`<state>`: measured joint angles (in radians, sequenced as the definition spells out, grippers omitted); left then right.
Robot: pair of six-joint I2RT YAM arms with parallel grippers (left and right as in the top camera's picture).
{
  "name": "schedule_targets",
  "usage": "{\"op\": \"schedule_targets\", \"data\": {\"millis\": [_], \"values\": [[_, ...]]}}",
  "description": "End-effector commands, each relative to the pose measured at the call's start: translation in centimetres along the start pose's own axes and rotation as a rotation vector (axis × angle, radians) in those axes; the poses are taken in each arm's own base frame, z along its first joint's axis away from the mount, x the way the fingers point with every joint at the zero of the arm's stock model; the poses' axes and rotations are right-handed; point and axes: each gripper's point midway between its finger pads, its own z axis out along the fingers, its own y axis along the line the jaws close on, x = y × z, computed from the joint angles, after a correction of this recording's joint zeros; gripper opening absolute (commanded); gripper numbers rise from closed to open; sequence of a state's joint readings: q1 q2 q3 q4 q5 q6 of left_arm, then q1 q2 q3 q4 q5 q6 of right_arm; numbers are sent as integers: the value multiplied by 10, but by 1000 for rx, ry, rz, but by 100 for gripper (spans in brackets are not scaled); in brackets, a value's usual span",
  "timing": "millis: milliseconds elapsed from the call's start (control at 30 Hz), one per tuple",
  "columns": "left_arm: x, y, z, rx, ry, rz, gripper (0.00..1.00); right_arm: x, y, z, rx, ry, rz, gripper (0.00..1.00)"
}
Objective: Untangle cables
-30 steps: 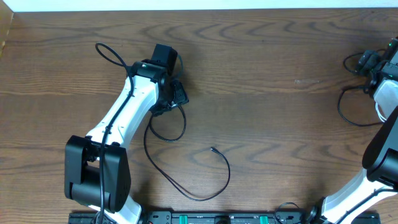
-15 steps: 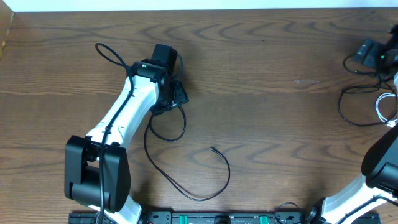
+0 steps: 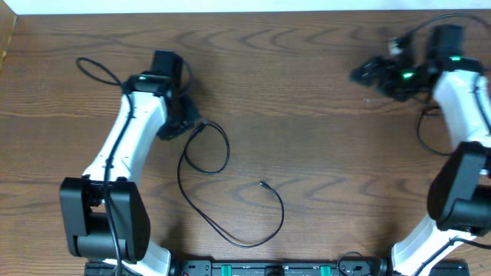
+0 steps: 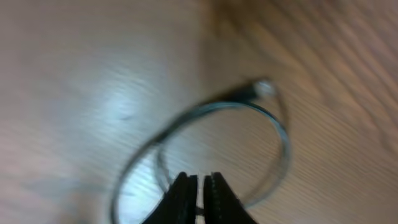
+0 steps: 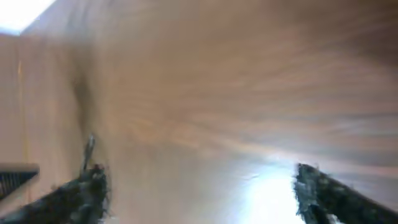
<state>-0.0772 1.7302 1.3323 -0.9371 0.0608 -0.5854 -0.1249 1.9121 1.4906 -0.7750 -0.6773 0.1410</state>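
Both arms (image 3: 126,146) have swung leftward; the black cable (image 3: 228,153) stays put.

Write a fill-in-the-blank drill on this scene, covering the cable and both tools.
1. The black cable lies nearer the ___ tool.
2. The right tool has its fingers wide ___.
3. The left tool has its fingers nearly ___.
4. The table is made of ___.
Missing words: left; open; shut; wood.
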Motion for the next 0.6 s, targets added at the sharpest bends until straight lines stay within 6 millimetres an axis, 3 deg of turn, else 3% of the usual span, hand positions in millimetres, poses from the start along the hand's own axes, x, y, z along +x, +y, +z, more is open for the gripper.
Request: {"op": "schedule_targets", "data": {"millis": [0,67,200,300,367,400,433,567], "values": [[-17,33,-6,-85,-52,-47,30,36,38,30,-65,112,-63,64],[-20,44,-7,-108,-53,-73,33,56,52,46,-62,167,-98,44],[-29,68,-9,-170,-69,-118,38,98,91,71,-96,283,-167,30],[-34,80,-10,-196,-84,-143,62,133,120,85,-104,372,-240,38],[-36,84,-10,-197,-83,-156,74,154,127,93,-57,418,-287,42],[-37,85,-10,-197,-84,-159,90,165,126,96,-9,442,-313,44],[-37,85,-10,-197,-84,-161,98,176,124,98,42,468,-336,46],[-37,86,-10,-198,-84,-162,98,227,110,92,268,603,-451,52]]}}
